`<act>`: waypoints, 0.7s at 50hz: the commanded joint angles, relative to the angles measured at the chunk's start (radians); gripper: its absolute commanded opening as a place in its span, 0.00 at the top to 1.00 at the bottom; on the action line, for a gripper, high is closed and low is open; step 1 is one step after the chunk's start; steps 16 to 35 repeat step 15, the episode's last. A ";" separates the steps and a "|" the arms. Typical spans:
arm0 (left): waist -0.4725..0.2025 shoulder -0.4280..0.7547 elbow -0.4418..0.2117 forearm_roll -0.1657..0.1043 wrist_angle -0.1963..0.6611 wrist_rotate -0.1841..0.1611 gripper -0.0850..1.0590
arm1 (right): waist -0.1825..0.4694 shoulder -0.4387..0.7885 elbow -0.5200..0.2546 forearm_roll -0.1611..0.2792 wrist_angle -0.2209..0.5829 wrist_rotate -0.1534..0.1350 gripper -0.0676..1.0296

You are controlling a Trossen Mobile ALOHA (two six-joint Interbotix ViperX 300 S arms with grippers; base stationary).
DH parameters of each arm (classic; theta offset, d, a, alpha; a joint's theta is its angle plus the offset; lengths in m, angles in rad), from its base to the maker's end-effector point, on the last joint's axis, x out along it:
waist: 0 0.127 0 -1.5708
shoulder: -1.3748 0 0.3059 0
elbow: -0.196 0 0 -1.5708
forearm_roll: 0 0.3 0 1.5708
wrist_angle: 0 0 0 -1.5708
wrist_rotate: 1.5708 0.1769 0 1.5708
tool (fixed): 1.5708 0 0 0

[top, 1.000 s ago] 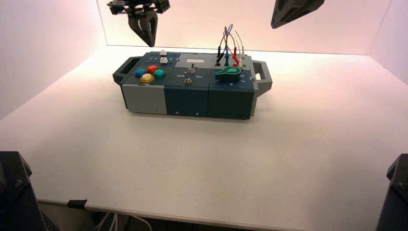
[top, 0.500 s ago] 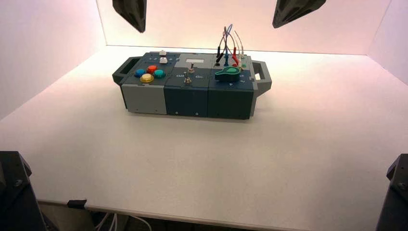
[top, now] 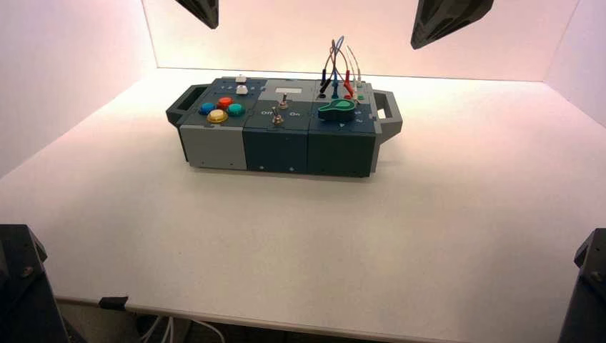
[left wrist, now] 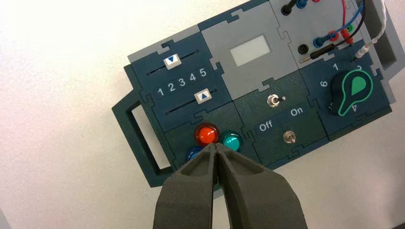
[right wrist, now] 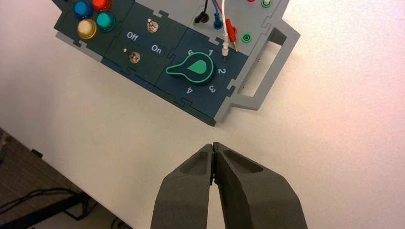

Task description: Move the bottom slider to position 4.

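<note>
Left gripper (top: 214,27), closed and empty, hangs at the box's eleven o'clock; right gripper (top: 414,47), likewise, at two. Bottom slider (left wrist: 203,96), ten o'clock, aligns with 4; probably light, best nudged side-on.

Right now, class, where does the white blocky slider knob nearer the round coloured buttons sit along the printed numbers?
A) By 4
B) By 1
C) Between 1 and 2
A: the white blocky slider knob sits just below the printed 4, well past the 1 and 2.
</note>
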 commanded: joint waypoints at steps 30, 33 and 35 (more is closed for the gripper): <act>-0.002 -0.025 -0.011 0.000 -0.008 0.005 0.95 | -0.002 -0.021 -0.015 -0.002 -0.006 -0.002 0.96; -0.002 -0.025 -0.011 0.000 -0.008 0.005 0.95 | -0.002 -0.021 -0.015 -0.002 -0.006 -0.002 0.96; -0.002 -0.025 -0.011 0.000 -0.008 0.005 0.95 | -0.002 -0.021 -0.015 -0.002 -0.006 -0.002 0.96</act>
